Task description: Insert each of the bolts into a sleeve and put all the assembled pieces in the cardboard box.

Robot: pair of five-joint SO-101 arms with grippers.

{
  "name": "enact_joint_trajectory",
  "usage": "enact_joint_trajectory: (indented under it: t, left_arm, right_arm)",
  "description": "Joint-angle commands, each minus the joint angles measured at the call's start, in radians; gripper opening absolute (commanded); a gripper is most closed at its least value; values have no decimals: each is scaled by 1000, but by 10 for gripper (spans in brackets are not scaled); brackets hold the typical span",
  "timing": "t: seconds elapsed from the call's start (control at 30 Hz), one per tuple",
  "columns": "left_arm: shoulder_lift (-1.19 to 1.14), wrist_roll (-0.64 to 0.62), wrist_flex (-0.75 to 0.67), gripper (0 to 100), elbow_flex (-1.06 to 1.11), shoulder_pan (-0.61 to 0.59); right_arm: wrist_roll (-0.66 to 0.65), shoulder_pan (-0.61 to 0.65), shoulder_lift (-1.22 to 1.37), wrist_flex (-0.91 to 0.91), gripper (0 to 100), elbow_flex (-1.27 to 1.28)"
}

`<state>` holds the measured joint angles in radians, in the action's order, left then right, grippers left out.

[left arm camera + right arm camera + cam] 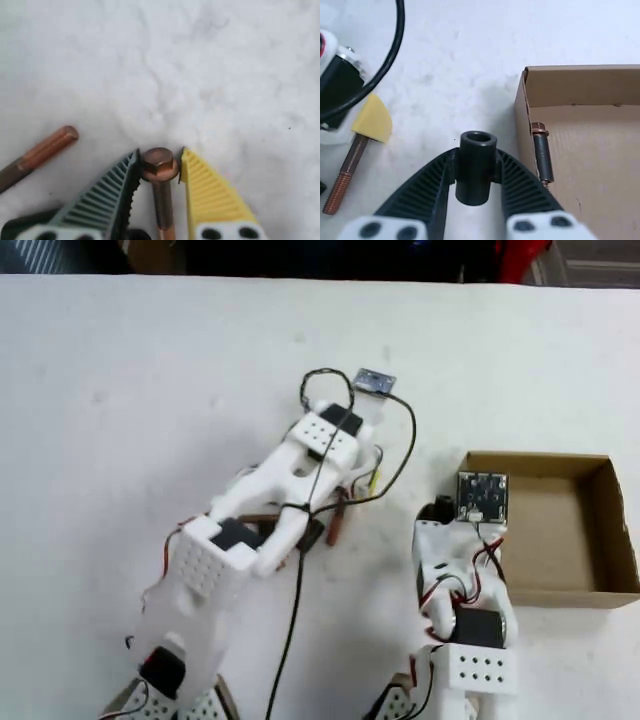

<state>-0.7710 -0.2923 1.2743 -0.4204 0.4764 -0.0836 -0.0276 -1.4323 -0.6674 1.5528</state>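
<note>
My left gripper (159, 151) is shut on a copper bolt (159, 166), whose hex head sits between the dark green and yellow fingertips. The high view shows this bolt (337, 522) hanging low over the table's middle. A second copper bolt (47, 148) lies on the table beside it. My right gripper (475, 153) is shut on a black sleeve (476, 175), held upright with its bore showing, just outside the cardboard box (522, 105). An assembled bolt and sleeve (542, 156) lies inside the box against its near wall.
The open cardboard box (600, 530) stands at the right of the white table. The left arm's yellow finger (372, 120) and its black cable (395, 55) are close to my right gripper. The far half of the table is bare.
</note>
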Motion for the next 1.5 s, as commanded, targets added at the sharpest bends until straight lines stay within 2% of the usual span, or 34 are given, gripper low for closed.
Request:
enact_joint_trajectory:
  t: [0.0,0.2,0.4,0.73,0.97,1.2,1.3,1.47]
  left_arm:
    - [-1,-5,58,80,-20,-21]
    - [-5,-5,58,83,-20,-19]
    - [-10,-9,78,208,-14,-21]
    - [-12,-11,86,46,-12,-21]
    - [-12,-8,87,40,-12,-21]
    - [-7,-41,120,221,-18,-21]
    - [1,-98,143,225,-20,-21]
    - [-1,-104,144,225,-12,-16]
  right_arm:
    - [6,-2,-15,22,21,-9]
    - [6,-2,-15,22,21,-9]
    - [6,-2,-15,22,21,-9]
    - [6,-2,-15,22,21,-9]
    - [6,-2,-15,22,21,-9]
    - [5,-4,-15,22,21,-9]
    - [5,-4,-15,22,21,-9]
    - [5,-5,-15,22,21,-9]
